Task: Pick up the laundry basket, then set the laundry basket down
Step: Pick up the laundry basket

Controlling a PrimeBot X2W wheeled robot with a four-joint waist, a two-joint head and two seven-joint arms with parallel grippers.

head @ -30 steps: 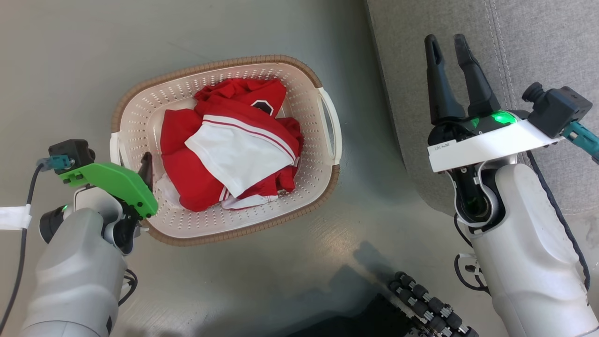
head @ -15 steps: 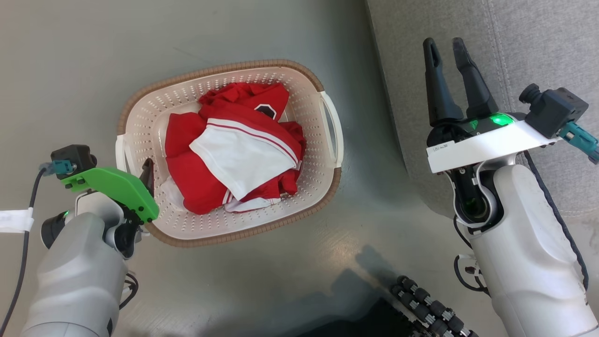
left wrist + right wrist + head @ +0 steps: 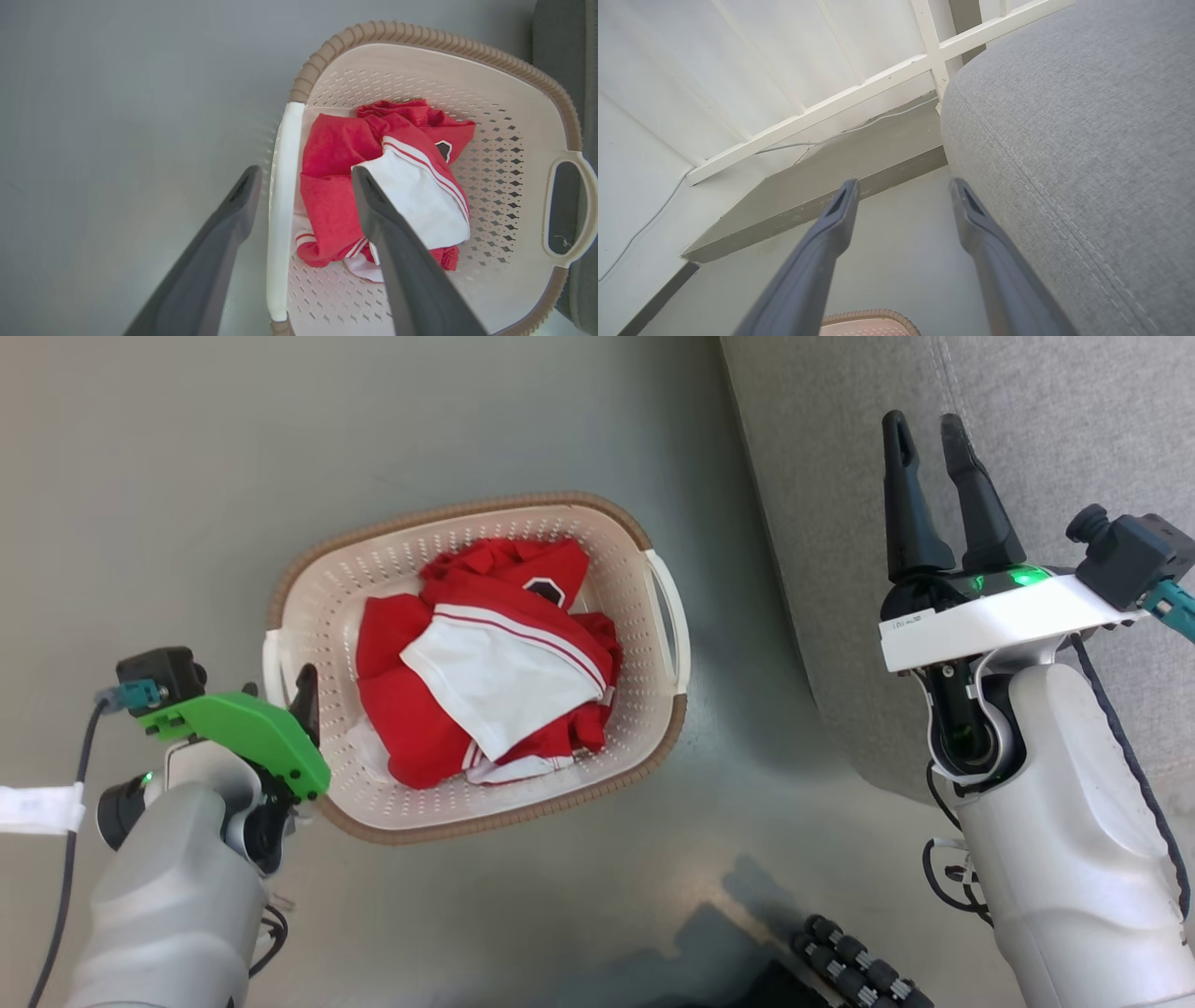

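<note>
The laundry basket (image 3: 485,506), cream with a brown rim, stands on the grey floor holding red and white clothes (image 3: 485,663). My left gripper (image 3: 278,689) is open at the basket's left side. In the left wrist view the left gripper (image 3: 306,172) straddles the white left handle (image 3: 282,210), one finger outside the basket (image 3: 420,35) and one over the clothes (image 3: 387,186), with gaps either side of the handle. My right gripper (image 3: 924,422) hangs open and holds nothing above the sofa, well right of the basket's right handle (image 3: 672,616). A sliver of the basket rim (image 3: 873,313) shows below the right gripper (image 3: 903,183).
A grey fabric sofa (image 3: 1027,392) fills the right side, its edge close to the basket's right handle. My base's black rollers (image 3: 859,961) sit at the bottom. A white framed wall (image 3: 822,112) and a low grey step (image 3: 840,186) lie ahead of the right arm.
The whole picture has shifted, so the camera moved. The basket now looks slightly smaller. My left fingers stay across the left handle; the right gripper stays open over the sofa.
</note>
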